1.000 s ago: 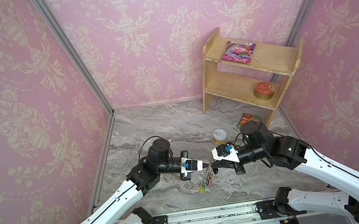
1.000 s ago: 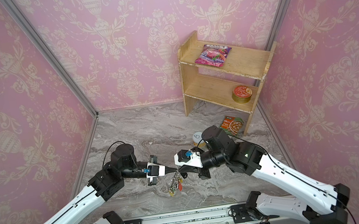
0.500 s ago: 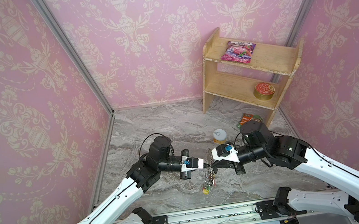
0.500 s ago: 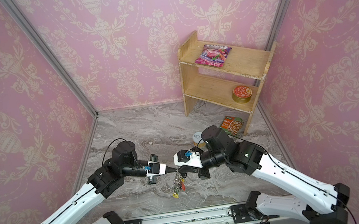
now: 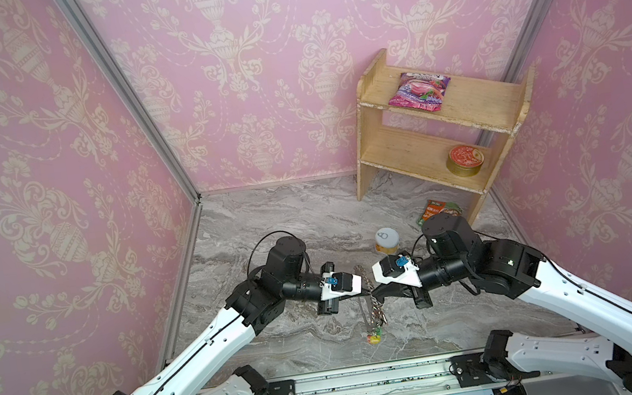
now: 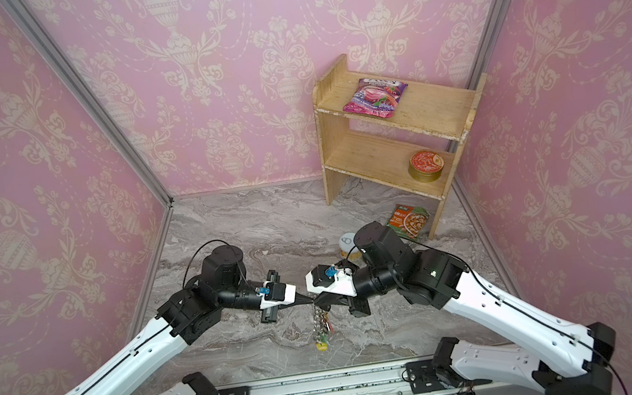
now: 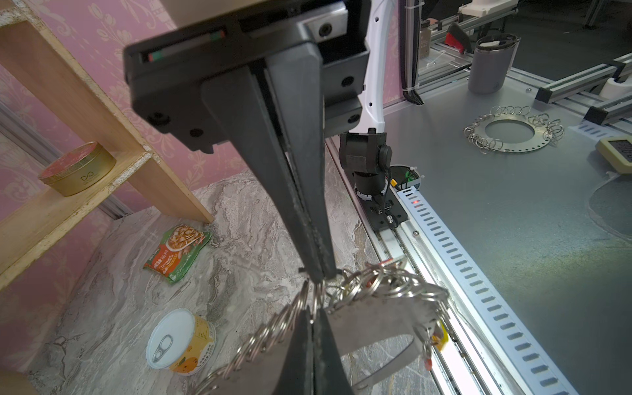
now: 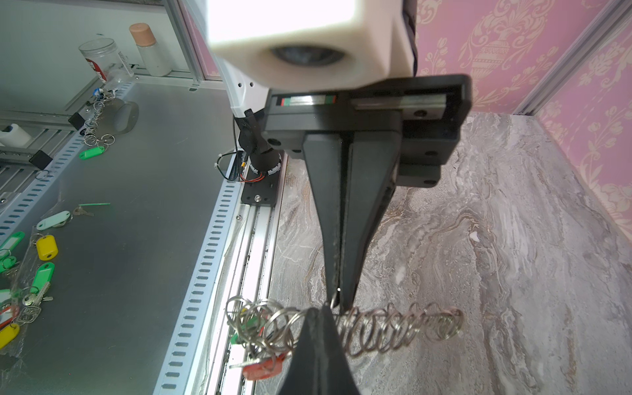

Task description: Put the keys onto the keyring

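Silvery keyring tight in left fingers and right fingers, above open marble.

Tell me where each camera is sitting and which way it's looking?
Both top views: high above the front rail, looking down at the table; left arm and right arm show, left gripper and right gripper tip to tip at the keyring.
Left wrist: on the left arm, looking along its own fingers toward the shelf; the right gripper points back at it.
Right wrist: on the right arm, looking the opposite way over its own fingers; the left gripper points back.
Shared: all views show the keyring.
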